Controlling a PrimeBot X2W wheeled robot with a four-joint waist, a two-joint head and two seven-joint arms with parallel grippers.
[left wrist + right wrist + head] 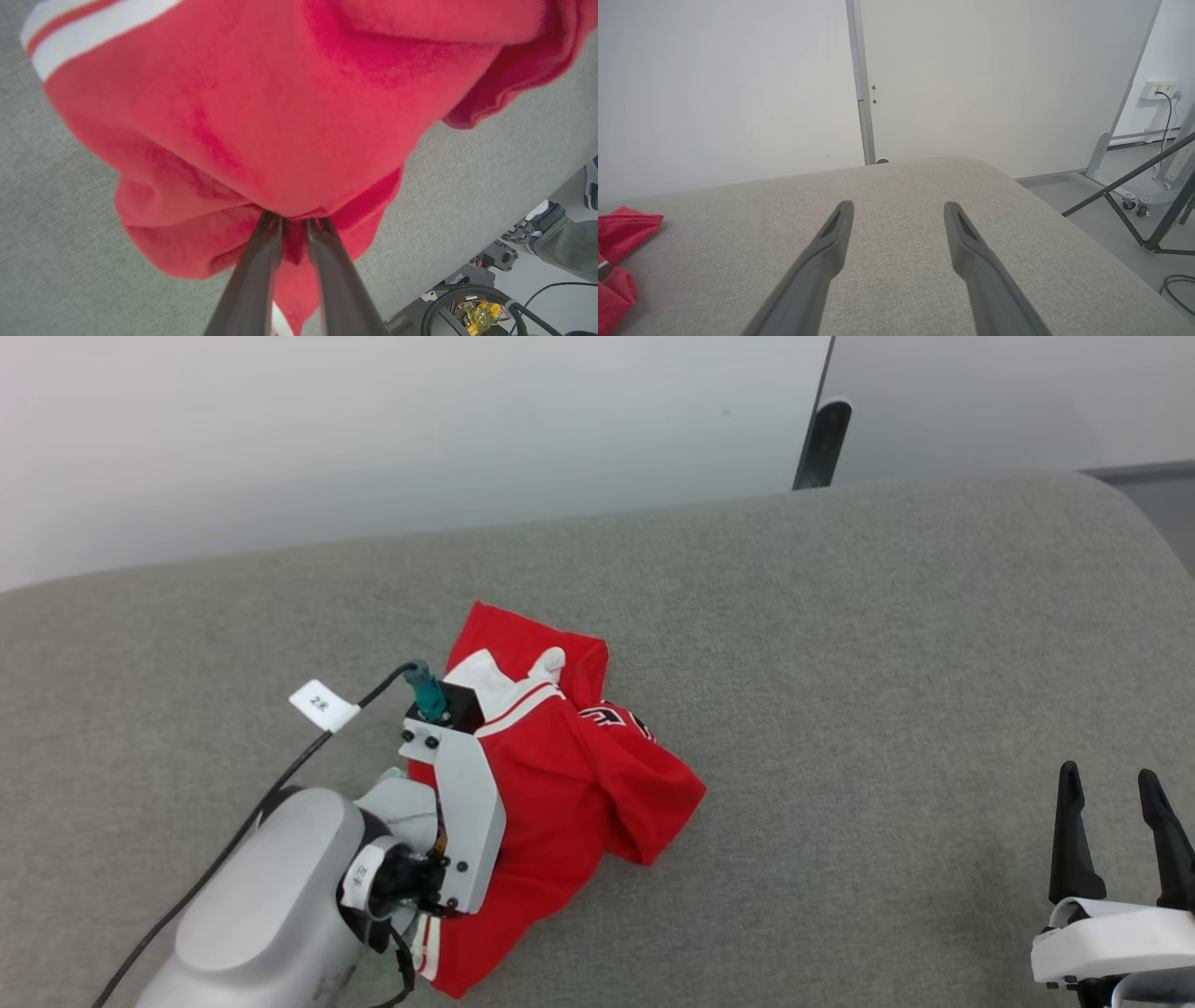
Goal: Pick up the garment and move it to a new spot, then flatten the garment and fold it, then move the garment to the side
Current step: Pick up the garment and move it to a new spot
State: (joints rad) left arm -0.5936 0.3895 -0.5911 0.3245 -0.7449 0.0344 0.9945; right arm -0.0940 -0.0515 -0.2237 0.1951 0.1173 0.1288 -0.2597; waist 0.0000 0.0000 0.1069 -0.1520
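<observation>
My left gripper [295, 220] has its fingers drawn close together, pinching a fold of the garment [560, 775], which lies crumpled on the grey cushion [840, 644], left of the middle in the head view. My right gripper [1108, 775] holds its fingers wide apart above bare cushion, well apart from the garment.

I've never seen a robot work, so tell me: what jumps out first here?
A crumpled red shirt lies left of centre on a grey cushion. The left gripper pinches a fold of it between its two dark fingers. The right gripper hangs open at the lower right, well apart from the shirt.
</observation>
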